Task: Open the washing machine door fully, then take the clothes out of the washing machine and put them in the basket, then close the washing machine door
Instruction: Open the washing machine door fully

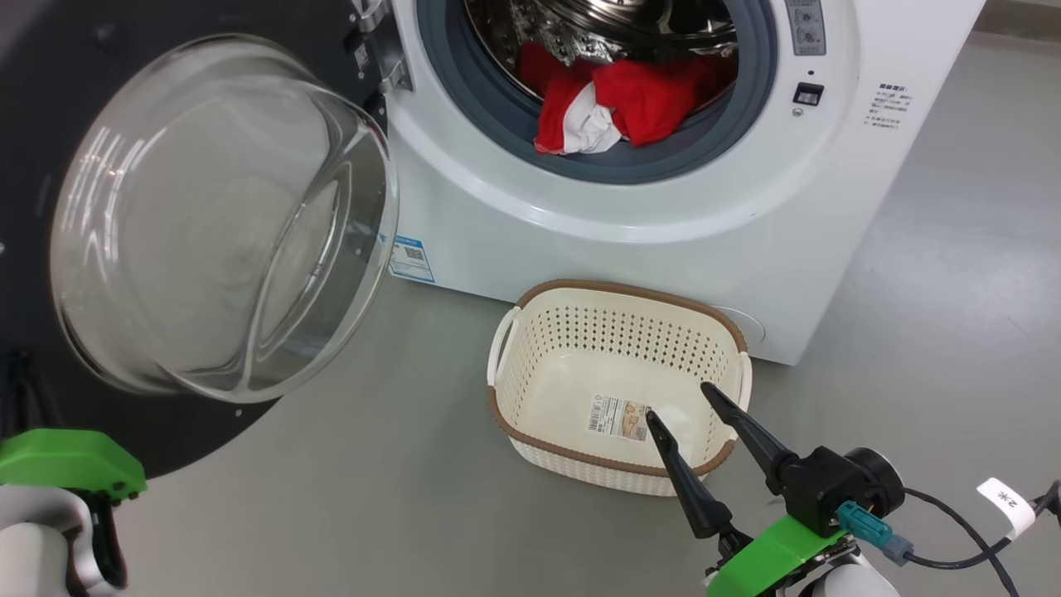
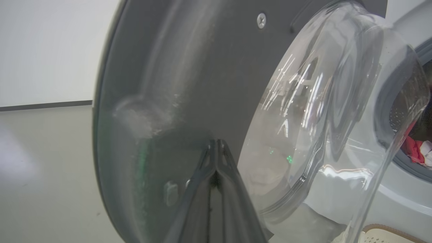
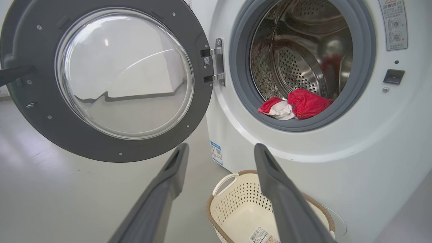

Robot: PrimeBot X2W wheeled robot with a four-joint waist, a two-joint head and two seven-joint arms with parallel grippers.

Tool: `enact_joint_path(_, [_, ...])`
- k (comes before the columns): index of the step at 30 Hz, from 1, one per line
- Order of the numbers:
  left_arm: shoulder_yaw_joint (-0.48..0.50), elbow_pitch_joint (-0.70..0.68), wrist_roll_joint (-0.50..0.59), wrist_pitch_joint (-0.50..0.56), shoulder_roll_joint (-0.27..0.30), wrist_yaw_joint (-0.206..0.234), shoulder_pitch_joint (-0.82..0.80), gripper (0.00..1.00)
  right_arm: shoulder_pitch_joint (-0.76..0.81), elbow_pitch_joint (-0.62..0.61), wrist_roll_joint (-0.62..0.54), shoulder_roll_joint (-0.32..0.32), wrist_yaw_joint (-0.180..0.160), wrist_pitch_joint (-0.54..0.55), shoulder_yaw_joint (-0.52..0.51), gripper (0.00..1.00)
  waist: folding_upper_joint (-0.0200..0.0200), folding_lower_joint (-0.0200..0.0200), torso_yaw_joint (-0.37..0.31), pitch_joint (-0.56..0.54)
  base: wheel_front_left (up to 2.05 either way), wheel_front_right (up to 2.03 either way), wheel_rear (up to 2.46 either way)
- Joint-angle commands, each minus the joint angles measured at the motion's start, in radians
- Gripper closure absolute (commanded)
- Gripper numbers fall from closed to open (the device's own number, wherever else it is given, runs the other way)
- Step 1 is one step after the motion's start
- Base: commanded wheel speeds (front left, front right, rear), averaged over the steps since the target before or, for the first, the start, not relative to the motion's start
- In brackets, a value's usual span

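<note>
The washing machine door [image 1: 50,91] stands swung wide to the left, its clear glass bowl [image 1: 224,215] bulging toward me. Red clothes [image 1: 630,99] with a white patch lie at the front of the steel drum of the white washing machine [image 1: 663,215]. On the floor in front stands the cream basket [image 1: 615,288], with nothing in it but its label. My right gripper [image 1: 678,400] hangs open over the basket's near right rim. My left gripper [image 2: 216,144] is shut on nothing, its tips against the door's dark inner face [image 2: 162,67]. The right wrist view shows the door [image 3: 101,150], clothes [image 3: 300,103] and basket [image 3: 236,206].
Grey floor [image 1: 373,514] surrounds the machine and basket. A blue label [image 1: 412,259] sits low on the machine front. A cable with a white tag [image 1: 1005,502] trails from my right wrist. A pale wall with a dark skirting [image 2: 44,105] runs behind the door.
</note>
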Motion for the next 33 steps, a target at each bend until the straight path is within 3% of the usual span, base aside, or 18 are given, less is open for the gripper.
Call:
enact_joint_path(1, [0.052, -0.011, -0.010, -0.011, 0.064, -0.002, -0.046, 1.00, -0.037, -0.025, -0.008, -0.002, 0.006, -0.006, 0.020, 0.00, 0.0000, 0.0000, -0.004, 0.004, 0.00, 0.00, 0.00])
enact_joint_path(13, [0.095, -0.046, 0.032, -0.012, 0.037, -0.016, -0.021, 1.00, -0.039, -0.023, -0.002, 0.003, 0.006, -0.006, 0.012, 0.00, 0.0000, 0.0000, -0.004, -0.002, 0.00, 0.00, 0.00])
enact_joint_path(15, [0.102, -0.052, 0.036, -0.012, 0.034, -0.019, -0.017, 0.55, -0.040, -0.022, 0.000, 0.004, 0.006, -0.006, 0.012, 0.00, 0.0000, 0.0000, -0.005, -0.007, 0.00, 0.00, 0.00])
enact_joint_path(16, [0.105, -0.057, 0.038, -0.012, 0.032, -0.020, -0.014, 0.44, -0.040, -0.021, 0.001, 0.005, 0.006, -0.006, 0.013, 0.00, 0.0000, 0.0000, -0.006, -0.009, 0.00, 0.00, 0.00])
enact_joint_path(17, [0.109, -0.072, 0.043, -0.012, 0.030, -0.024, -0.007, 0.12, -0.039, -0.019, 0.004, 0.007, 0.006, -0.006, 0.014, 0.00, 0.0000, 0.0000, -0.010, -0.018, 0.00, 0.00, 0.00])
enact_joint_path(18, [0.110, -0.081, 0.046, -0.012, 0.028, -0.026, -0.002, 0.03, -0.038, -0.019, 0.006, 0.007, 0.006, -0.006, 0.014, 0.00, 0.0000, 0.0000, -0.012, -0.021, 0.00, 0.00, 0.00])
enact_joint_path(28, [0.129, -0.280, 0.045, -0.012, 0.000, -0.040, 0.058, 0.00, -0.021, -0.027, 0.016, 0.013, 0.006, -0.006, -0.002, 0.00, 0.0000, 0.0000, -0.057, -0.069, 0.00, 0.00, 0.00])
enact_joint_path(33, [0.107, -0.420, 0.033, -0.008, -0.010, -0.073, 0.100, 0.00, -0.014, -0.034, 0.013, 0.015, 0.006, -0.006, -0.028, 0.00, 0.0000, 0.0000, -0.095, -0.092, 0.00, 0.00, 0.00])
